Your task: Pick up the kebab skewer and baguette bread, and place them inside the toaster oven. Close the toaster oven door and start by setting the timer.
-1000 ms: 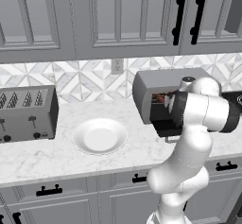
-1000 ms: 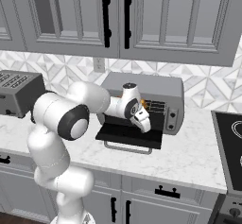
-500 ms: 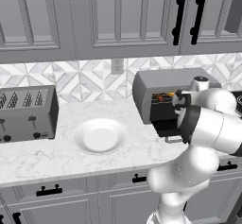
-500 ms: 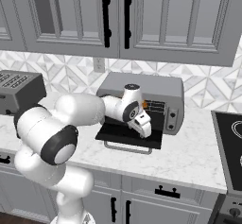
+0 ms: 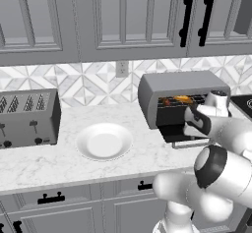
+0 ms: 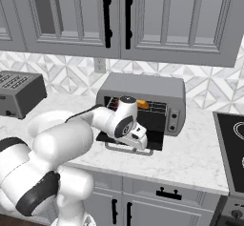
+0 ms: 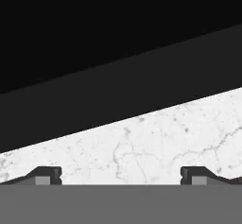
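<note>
baguette bread [image 5: 182, 99] in toaster oven [image 5: 182, 85], plate [image 5: 104, 141] left

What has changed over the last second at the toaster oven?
The arm drew back out of the toaster oven and swung down, so the open, empty claw now hangs over the lowered toaster oven door. Nothing was grasped or released. The baguette bread and kebab skewer stayed on the rack, the plate on the counter.

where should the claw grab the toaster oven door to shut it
Take the silver bar handle along the free front edge of the toaster oven door, which lies dropped open and flat over the counter. Come from the front and a little below, so the open claw can hook under the bar and swing it up toward the toaster oven.
</note>
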You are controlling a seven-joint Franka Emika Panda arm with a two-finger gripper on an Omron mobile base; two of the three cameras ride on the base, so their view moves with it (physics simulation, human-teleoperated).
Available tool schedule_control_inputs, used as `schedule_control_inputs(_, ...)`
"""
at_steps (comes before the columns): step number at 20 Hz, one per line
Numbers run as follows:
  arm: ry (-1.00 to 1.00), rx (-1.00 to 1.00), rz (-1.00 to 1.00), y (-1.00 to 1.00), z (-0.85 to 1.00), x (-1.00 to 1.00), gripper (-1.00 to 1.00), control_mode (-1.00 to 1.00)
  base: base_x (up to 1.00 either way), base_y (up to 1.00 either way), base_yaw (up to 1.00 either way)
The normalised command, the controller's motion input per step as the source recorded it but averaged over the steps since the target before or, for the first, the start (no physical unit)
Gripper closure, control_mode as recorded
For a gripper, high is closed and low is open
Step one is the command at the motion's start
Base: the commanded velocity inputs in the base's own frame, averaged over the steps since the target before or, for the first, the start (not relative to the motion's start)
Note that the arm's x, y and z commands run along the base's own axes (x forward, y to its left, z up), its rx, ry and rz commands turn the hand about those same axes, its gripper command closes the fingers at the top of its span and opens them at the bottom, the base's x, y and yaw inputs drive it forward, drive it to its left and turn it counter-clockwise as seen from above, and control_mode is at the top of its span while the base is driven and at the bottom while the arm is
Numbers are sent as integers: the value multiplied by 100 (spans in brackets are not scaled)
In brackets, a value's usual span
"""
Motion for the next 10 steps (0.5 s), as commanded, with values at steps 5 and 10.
schedule_control_inputs(5,9,3,38,22,-9,-27,-100,-100,0,0,0)
schedule_control_inputs(10,11,1,25,16,-42,17,-100,-100,0,0,0)
